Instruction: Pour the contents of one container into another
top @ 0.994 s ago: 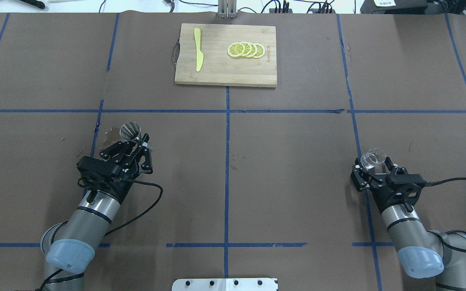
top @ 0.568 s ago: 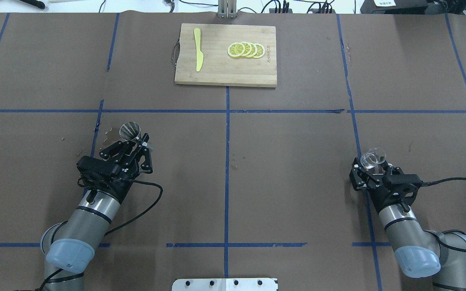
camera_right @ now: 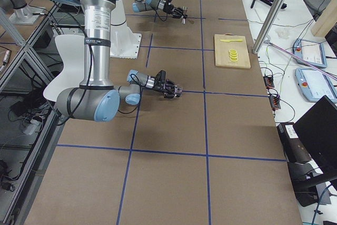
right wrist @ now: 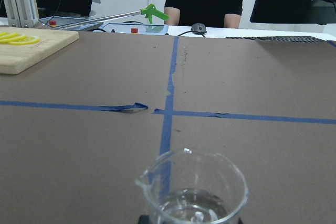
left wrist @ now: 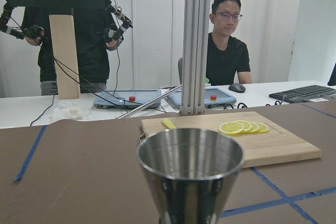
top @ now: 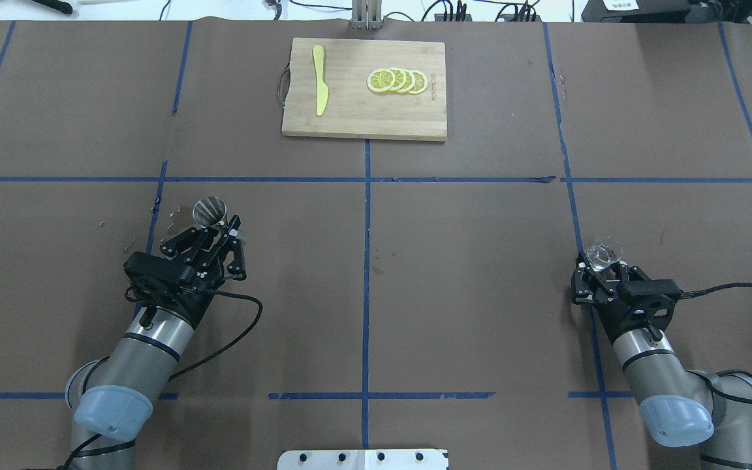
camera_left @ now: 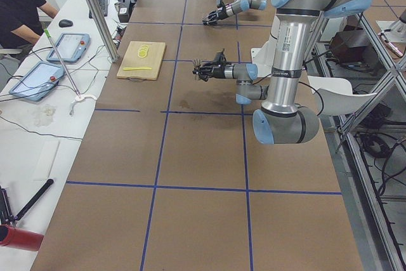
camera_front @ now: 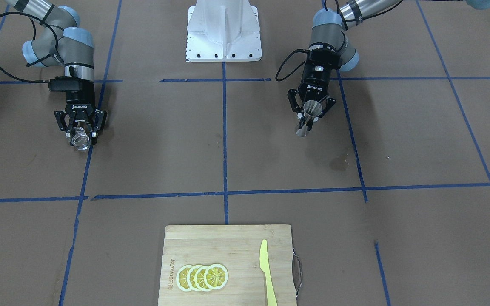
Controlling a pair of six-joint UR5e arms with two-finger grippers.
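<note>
Your left gripper (top: 211,230) is clamped on the steel jigger (top: 209,211), held upright; your right gripper (top: 601,273) grasps the glass cup (top: 602,252), well apart across the table (top: 467,261).

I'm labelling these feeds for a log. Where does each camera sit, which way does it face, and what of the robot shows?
Front-facing: across the table, facing the robot's base; left arm on its right, right arm on its left.
Overhead: behind the robot, looking forward toward the cutting board; both arms.
Exterior left: table's end, left arm nearest.
Exterior right: opposite end, right arm nearest.
Left wrist: behind the jigger, facing forward.
Right wrist: behind the glass cup, likewise.
Both wrist views share the lemon slices.
</note>
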